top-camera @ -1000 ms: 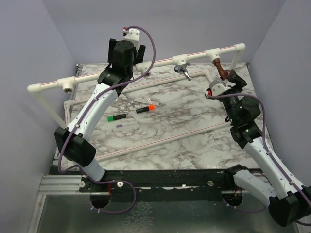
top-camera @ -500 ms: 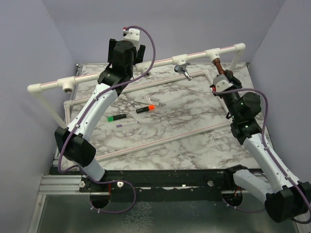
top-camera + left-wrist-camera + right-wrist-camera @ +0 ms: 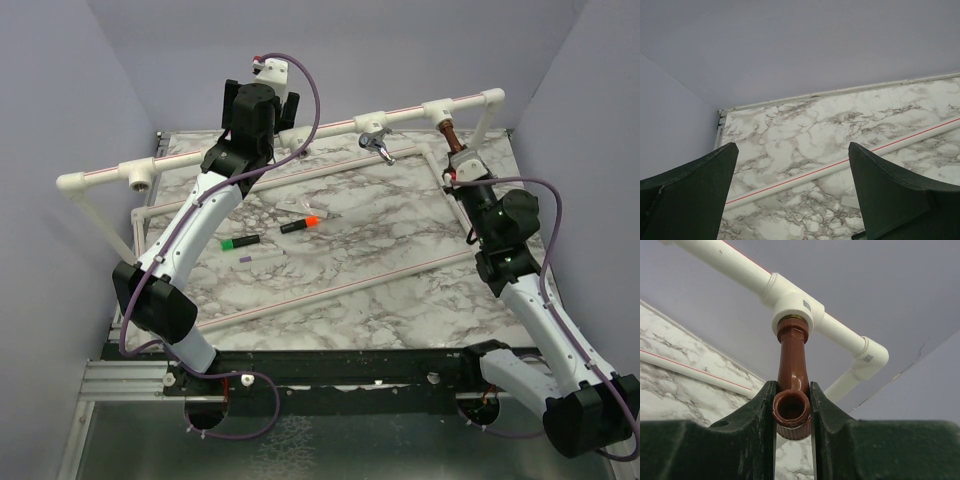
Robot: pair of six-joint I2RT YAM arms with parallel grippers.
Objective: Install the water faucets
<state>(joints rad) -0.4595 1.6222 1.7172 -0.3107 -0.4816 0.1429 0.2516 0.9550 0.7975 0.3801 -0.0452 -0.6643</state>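
— At the back right corner of the worktop (image 3: 380, 250), what have the right fingers (image 3: 752, 427) got?

— They're clamped on the copper faucet (image 3: 792, 365). One finger presses against each side of its round open mouth, which faces the wrist camera. From above, the same faucet (image 3: 449, 133) shows as a short reddish stub just beyond the wrist.

— And where does that faucet sit?

— Its body rises from the fingers to a hexagonal end that goes into the downward outlet of a white tee (image 3: 792, 305) on the raised pipe (image 3: 180, 162). A thin brass-coloured ring shows at the joint. Just past that tee the pipe reaches an elbow (image 3: 867, 355) and turns down.

— The other one?

— The chrome faucet (image 3: 377, 143) hangs under the next tee to the left on the same pipe, well apart from both arms. Whether it's screwed fully home I can't tell from up there.

— Left arm?

— It's reaching up toward the back wall, above the raised pipe. The left fingers (image 3: 695, 195) stand wide apart. Between them the wrist view shows marble and a thin red-striped pipe (image 3: 840, 162) lying on it.

— Anything loose on the marble?

— An orange-capped marker (image 3: 300, 224) and a green-capped marker (image 3: 240, 242) lie near the middle. They're close to each other but not touching, and both are well apart from the faucets.
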